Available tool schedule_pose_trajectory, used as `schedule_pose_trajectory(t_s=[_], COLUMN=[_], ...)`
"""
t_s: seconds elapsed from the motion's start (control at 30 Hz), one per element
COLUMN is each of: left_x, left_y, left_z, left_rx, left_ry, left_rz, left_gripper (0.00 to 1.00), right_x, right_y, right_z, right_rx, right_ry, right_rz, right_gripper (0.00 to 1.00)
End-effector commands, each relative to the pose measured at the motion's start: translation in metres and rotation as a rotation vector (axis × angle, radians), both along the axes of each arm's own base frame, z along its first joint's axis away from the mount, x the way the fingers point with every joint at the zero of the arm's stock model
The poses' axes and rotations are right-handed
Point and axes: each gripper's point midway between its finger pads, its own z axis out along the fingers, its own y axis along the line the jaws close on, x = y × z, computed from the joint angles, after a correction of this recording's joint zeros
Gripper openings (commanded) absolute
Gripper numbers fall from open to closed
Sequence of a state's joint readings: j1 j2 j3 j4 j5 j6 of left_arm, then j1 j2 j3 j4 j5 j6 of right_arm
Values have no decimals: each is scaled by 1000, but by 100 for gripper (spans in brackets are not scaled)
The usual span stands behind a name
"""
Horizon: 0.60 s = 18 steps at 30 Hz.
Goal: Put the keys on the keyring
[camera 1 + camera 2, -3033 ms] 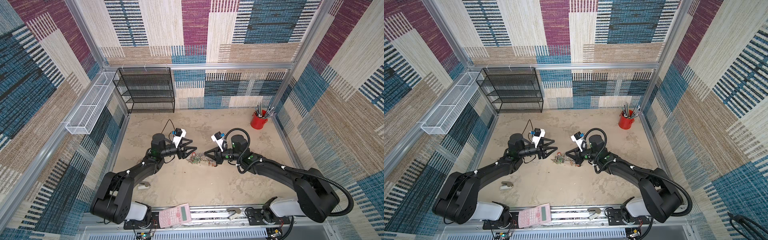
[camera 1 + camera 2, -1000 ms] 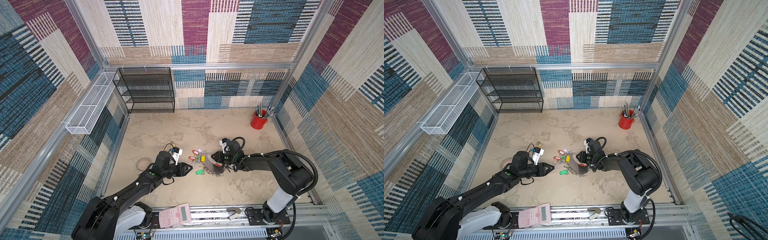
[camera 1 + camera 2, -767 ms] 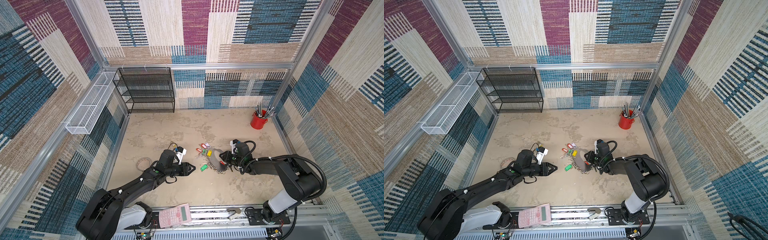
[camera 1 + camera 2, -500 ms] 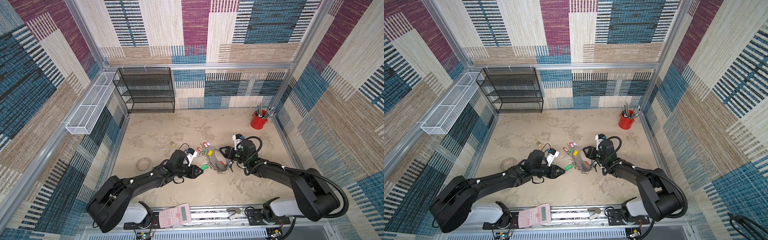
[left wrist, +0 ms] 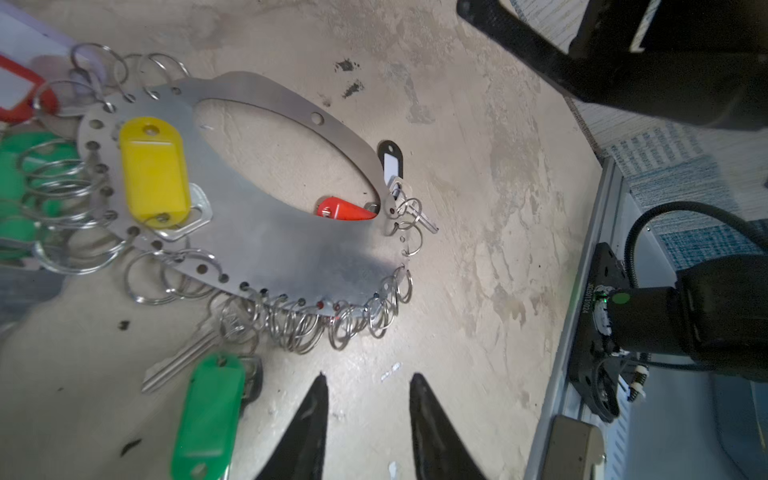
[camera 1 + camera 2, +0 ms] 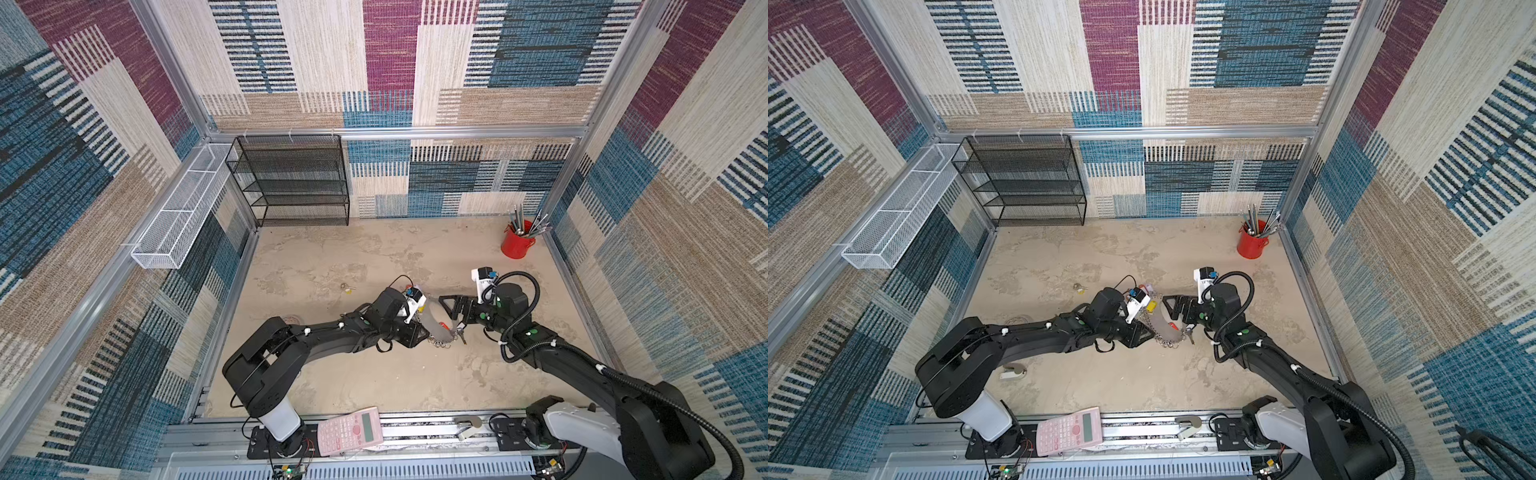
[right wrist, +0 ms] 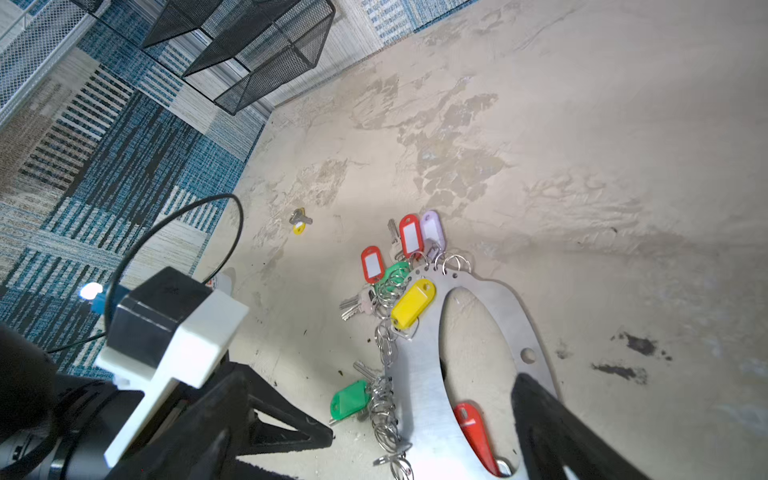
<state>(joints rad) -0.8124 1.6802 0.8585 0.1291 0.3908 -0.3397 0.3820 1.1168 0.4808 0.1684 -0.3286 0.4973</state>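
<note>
Since one second ago, the left tool (image 6: 422,334) has come up to the keyring (image 6: 434,322), and the right tool (image 6: 452,311) has spread its jaws wide. Well to the left of the keyring and behind it, the yellow-tagged keys (image 6: 347,287) lie alone on the surface (image 6: 374,386). Just left of the keyring, the left tool stands partly open and empty, its tips near the small silver rings (image 5: 332,324) but apart from them. The keyring lies flat, with a big yellow tag (image 5: 153,172) on top and a red tag (image 5: 345,210) in its opening. At the keyring's right side, the right tool is wide open, holding nothing, and the keyring's broad band lies between its jaws. Far right of the keyring stands a red cup (image 6: 515,246).
</note>
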Motion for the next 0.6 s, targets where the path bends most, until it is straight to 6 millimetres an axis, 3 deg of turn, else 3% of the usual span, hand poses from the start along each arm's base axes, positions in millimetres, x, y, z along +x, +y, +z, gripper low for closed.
schedule_pose_trajectory(t_s=[0.0,0.17,0.57], left_x=[5,7,8], left_y=[1,3,6], left_z=[-12,-28,-42], left_rx=[69,118,43], left_ry=[-17,3,117], left_rz=[-3,30,99], left_gripper=[36,33,31], right_x=[-2,-4,-9], right_y=[0,0,8], right_z=[0,-9,-21], right_rx=[-5,-22,-8], right_ry=[-6,13,38], right_rz=[8,18,67], right_gripper=[100,100,100])
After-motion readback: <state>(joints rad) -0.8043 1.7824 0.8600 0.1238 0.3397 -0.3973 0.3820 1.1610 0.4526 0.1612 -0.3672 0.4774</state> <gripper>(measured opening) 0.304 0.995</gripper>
